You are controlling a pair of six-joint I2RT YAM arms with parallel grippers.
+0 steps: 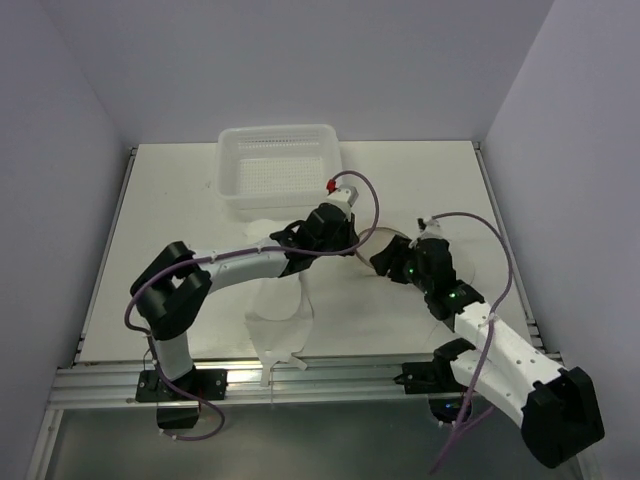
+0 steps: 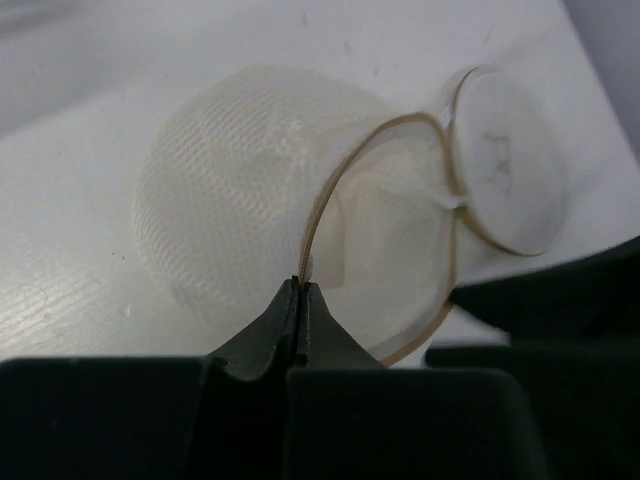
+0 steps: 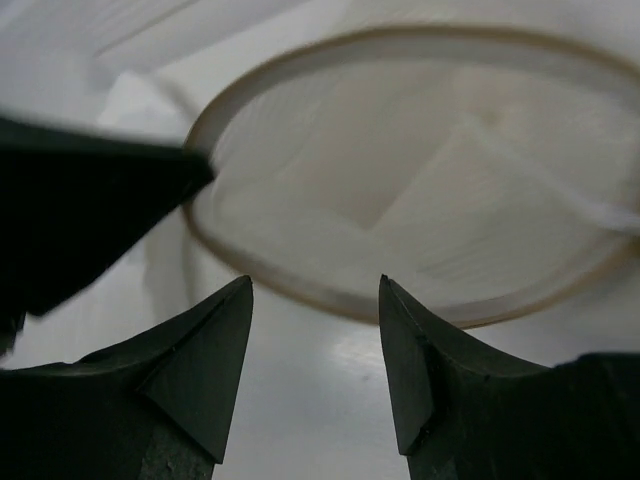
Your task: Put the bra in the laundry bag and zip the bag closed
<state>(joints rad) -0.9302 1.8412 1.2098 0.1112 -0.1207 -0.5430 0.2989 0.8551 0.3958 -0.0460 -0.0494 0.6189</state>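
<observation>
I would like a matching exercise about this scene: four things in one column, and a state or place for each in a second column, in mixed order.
Things:
1. left hand
2. right hand
3. white basket
4. bra

States and places:
a. open, fingers apart
b. at the far side of the table
c. shut on the laundry bag rim
d. spread out on the near side

Pairs: 1-c, 2-a, 3-b, 4-d

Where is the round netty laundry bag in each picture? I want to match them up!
Top external: the laundry bag peeks out mid-table, between the two grippers, mostly hidden.
Left wrist: the bag fills the middle, its beige rim pinched by the left gripper.
Right wrist: the bag's ring spans the upper picture, beyond the open right gripper.
Shared landmark: the beige rim, seen in all three.
</observation>
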